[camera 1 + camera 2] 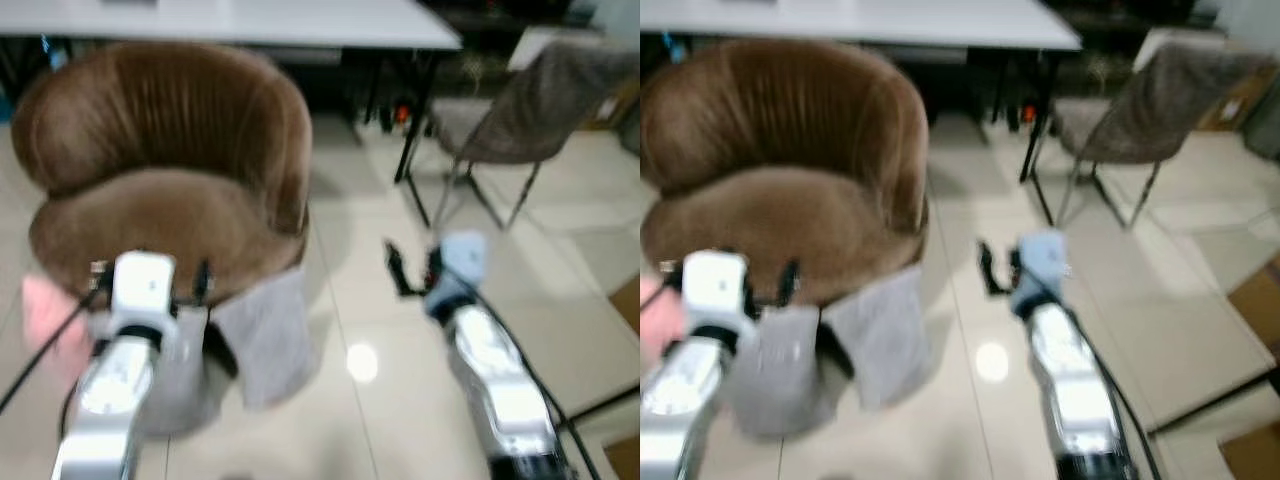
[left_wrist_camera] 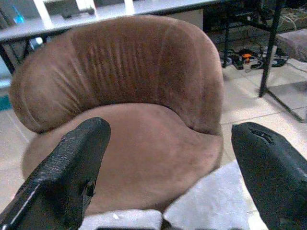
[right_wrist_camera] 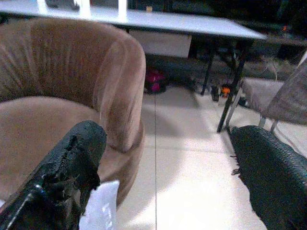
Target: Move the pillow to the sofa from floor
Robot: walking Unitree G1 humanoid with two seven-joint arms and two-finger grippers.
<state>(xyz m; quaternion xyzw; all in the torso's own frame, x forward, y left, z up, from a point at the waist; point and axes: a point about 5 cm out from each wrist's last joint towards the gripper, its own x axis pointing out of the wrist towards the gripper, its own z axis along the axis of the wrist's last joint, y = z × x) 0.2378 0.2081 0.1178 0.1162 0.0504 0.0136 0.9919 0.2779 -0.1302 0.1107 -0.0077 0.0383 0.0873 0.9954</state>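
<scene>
Left gripper (image 2: pixel 168 158) is hovering with fingers spread wide, just above the grey pillow (image 1: pixel 255 335). Pillow is leaning against the front of the brown sofa (image 1: pixel 170 180), its lower part resting on the tiled floor (image 1: pixel 370 300). Right gripper (image 1: pixel 415 270) is hanging over bare floor beside the sofa, fingers likewise apart. White table (image 1: pixel 300 20) and grey chair (image 1: pixel 530 105) are standing behind.

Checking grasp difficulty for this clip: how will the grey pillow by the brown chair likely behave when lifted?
The grey pillow looks soft: it slumps against the brown tub chair, so it will probably sag from a single pinch. It seems light for its bulk. Its cloth cover should grip well. The left tool, open, faces it.
</scene>
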